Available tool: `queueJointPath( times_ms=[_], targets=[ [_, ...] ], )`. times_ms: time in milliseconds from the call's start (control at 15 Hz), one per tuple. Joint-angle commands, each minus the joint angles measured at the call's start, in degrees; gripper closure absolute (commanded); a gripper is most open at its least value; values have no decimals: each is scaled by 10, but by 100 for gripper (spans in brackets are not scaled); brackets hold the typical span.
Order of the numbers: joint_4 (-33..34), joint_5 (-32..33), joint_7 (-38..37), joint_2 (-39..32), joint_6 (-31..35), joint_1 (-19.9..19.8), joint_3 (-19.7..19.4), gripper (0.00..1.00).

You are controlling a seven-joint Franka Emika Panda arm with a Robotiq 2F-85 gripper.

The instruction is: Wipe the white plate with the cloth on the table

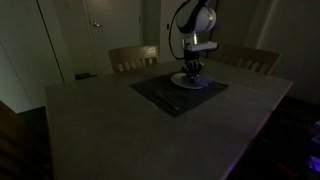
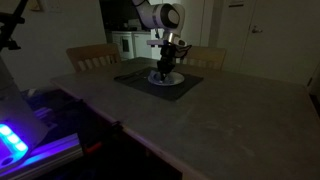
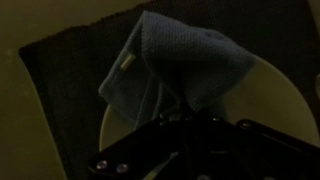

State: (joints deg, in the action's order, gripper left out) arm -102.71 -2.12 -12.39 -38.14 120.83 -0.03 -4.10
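Observation:
The white plate (image 3: pixel 268 95) lies on a dark rectangular placemat (image 3: pixel 60 80) on the table (image 1: pixel 120 130). It also shows in both exterior views (image 1: pixel 203 83) (image 2: pixel 176 78). The bluish-grey cloth (image 3: pixel 185 65) hangs bunched over the plate, pinched at its lower end in my gripper (image 3: pixel 190 118). In both exterior views my gripper (image 1: pixel 191 72) (image 2: pixel 164 68) points down at a slight tilt onto the plate, with the cloth under it.
Two wooden chairs (image 1: pixel 133 57) (image 1: pixel 250 60) stand at the far side of the table. The placemat (image 1: pixel 175 95) surrounds the plate. A device with blue lights (image 2: pixel 15 140) sits at the near table corner. The room is dim.

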Motion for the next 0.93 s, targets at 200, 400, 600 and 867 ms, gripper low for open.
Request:
queueJointPath(
  times_ms=[200, 400, 600, 867],
  targets=[
    [3, 5, -111, -24, 65, 15, -25, 98],
    [11, -17, -119, -24, 76, 7, -12, 98],
    [17, -37, -94, -13, 89, 4, 1, 98],
    [27, -23, -76, 4, 115, 25, 12, 98]
  ],
)
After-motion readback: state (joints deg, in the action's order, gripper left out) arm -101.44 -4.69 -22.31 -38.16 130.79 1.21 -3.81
